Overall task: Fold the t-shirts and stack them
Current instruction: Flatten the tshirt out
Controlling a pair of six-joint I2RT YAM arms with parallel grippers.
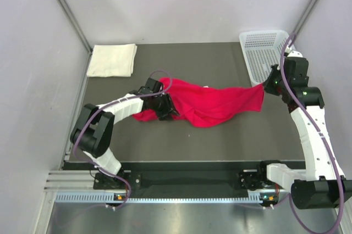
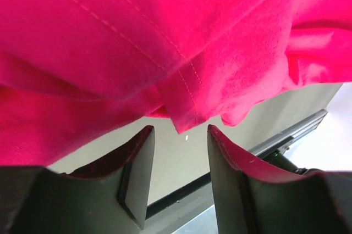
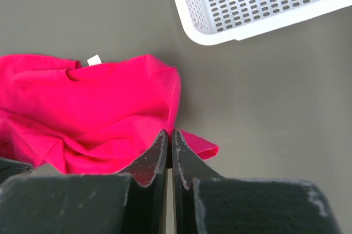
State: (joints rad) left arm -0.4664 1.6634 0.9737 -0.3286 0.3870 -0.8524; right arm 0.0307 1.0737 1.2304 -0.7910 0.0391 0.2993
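Starting at the far-left corner of the counter (image 1: 181,140), you have the cream-white t-shirt (image 1: 112,60) lying as a flat, folded rectangle, well apart from everything else. I judge that one finished and the red one to be the job in hand. Next along is the left tool (image 1: 163,105), set down at the left end of the red t-shirt (image 1: 220,102). Its wrist view shows the jaws standing apart and clamping nothing, with a stitched hem corner hanging just beyond the fingertips (image 2: 138,157). The shirt itself runs bunched and rumpled across the middle of the counter, and its right corner is drawn up off the surface. That corner goes to the right tool (image 1: 266,87), whose jaws are pressed together on a thin edge of the red cloth, just beside the white mesh basket (image 1: 258,47). To my eye you are at the spreading-out step, before any fold. The next move calls for the left tool to reach that hem corner and close on it. Both arms then draw apart to lay the shirt flat. From above, your left arm hides the shirt's left end, and I cannot pick out the sleeves in the bunching. How much cloth the right tool actually has is also hard to tell.
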